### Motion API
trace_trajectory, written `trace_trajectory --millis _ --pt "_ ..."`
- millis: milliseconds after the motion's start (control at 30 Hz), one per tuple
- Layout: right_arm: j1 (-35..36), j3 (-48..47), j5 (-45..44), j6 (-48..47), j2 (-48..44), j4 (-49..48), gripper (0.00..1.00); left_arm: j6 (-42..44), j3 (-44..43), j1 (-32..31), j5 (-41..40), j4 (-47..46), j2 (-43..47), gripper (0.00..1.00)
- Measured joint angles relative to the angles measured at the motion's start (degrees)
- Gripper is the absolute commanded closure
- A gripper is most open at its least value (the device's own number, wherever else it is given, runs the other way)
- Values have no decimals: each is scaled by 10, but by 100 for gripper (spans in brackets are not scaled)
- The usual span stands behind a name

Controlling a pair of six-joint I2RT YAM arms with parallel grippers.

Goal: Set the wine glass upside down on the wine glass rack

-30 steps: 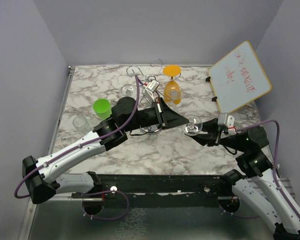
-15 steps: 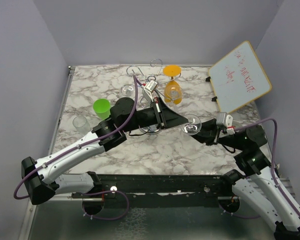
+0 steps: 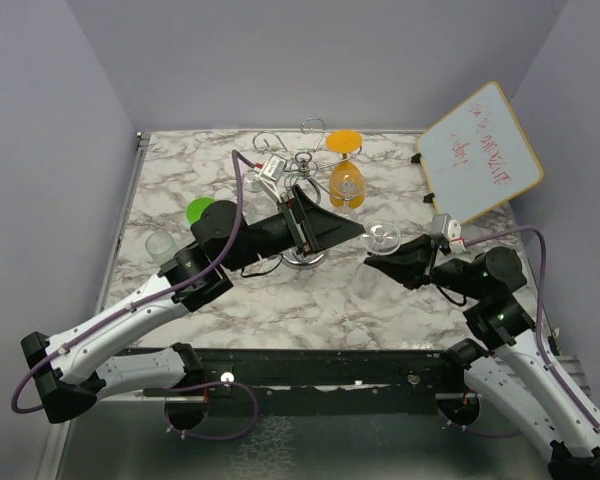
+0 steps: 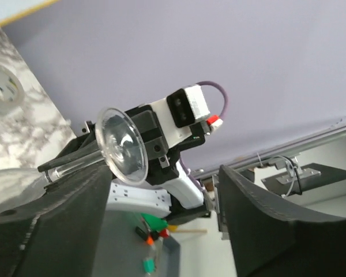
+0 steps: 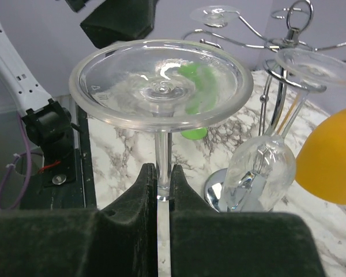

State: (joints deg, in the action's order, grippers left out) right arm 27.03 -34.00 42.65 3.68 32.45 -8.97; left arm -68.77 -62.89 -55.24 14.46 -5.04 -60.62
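From above, the right gripper (image 3: 383, 262) pinches a clear wine glass (image 3: 382, 238) in the air over the marble table (image 3: 180, 180), just right of the chrome rack (image 3: 302, 158).

The left wrist view shows the left gripper (image 4: 164, 173) spread wide — the glass's round foot faces it, untouched.

In the right wrist view, the fingers are pressed on the thin stem with the foot uppermost. The rack behind carries a clear glass (image 5: 258, 167) and an orange glass (image 5: 328, 156).

wine glass (image 3: 383, 238) — right of wine glass rack (image 3: 302, 160) | whiteboard (image 3: 480, 152) — far right
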Motion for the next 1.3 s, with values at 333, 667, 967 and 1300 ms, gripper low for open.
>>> trace_trajectory --millis 333,667,967,1300 --pt "0 43 -41 110 2 -71 99 139 -85 0 -127 137 58 13" --pt "5 41 -89 156 65 -121 99 323 -135 0 -262 217 114 9" --pt "108 -6 -177 140 147 -126 99 433 -153 0 -335 271 93 8" --pt "216 -57 -315 127 258 -164 99 486 -154 0 -407 313 74 8"
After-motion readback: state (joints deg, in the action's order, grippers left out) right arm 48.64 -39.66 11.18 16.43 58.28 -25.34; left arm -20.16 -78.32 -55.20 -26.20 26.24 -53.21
